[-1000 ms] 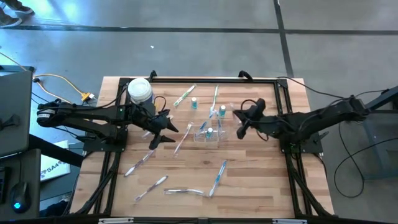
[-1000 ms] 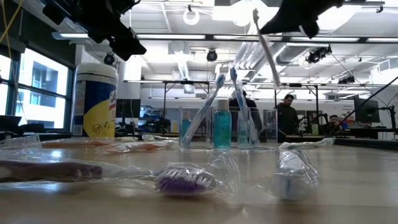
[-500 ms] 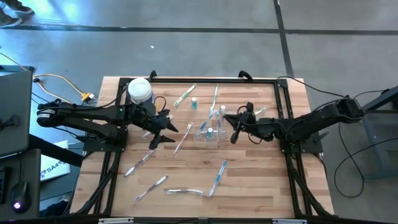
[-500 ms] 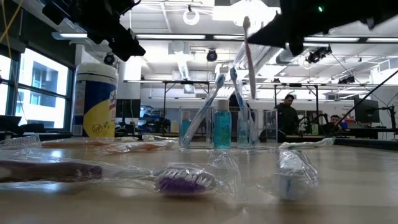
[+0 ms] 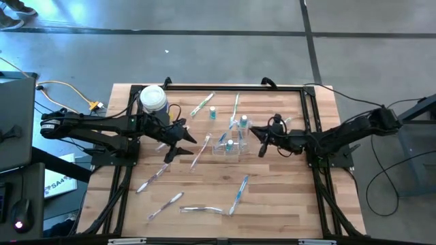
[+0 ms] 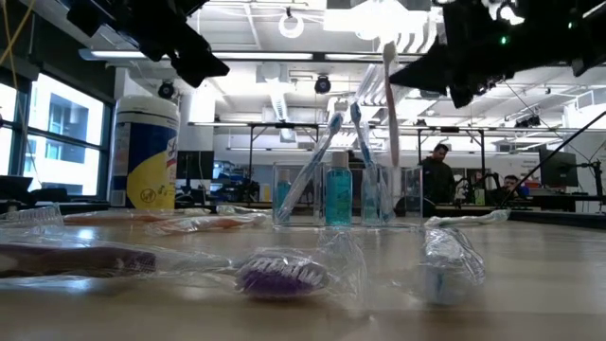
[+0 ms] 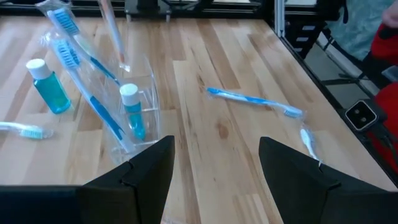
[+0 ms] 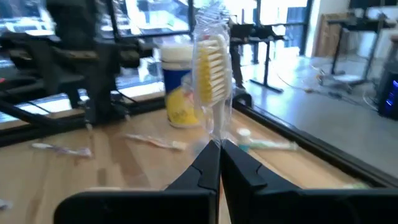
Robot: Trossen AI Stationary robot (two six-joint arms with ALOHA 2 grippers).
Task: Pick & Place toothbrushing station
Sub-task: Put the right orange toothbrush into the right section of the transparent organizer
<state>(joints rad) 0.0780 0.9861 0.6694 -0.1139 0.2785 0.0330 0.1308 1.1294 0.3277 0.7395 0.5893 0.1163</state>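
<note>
Right wrist view: right gripper (image 8: 219, 163) clenched on upright toothbrush (image 8: 212, 68); left gripper (image 7: 214, 168) released.

table (image 5: 272, 197): light wood planks | tub (image 6: 145, 152): white, yellow label | station (image 7: 134, 99): clear | bottles (image 7: 50, 87): teal liquid, white caps | toothbrush (image 8: 211, 68): yellow bristles, clear wrap | grippers (image 7: 214, 171): black

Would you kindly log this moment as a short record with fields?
holder: clear toothbrushing station mid-table, with blue toothbrushes and a small blue bottle in it
right claw: shut on a wrapped yellow-bristled toothbrush, held upright beside the station
left claw: open, empty, hovering on the station's other side
elsewhere: white tub at the far left corner; wrapped toothbrushes scattered on the table
</note>
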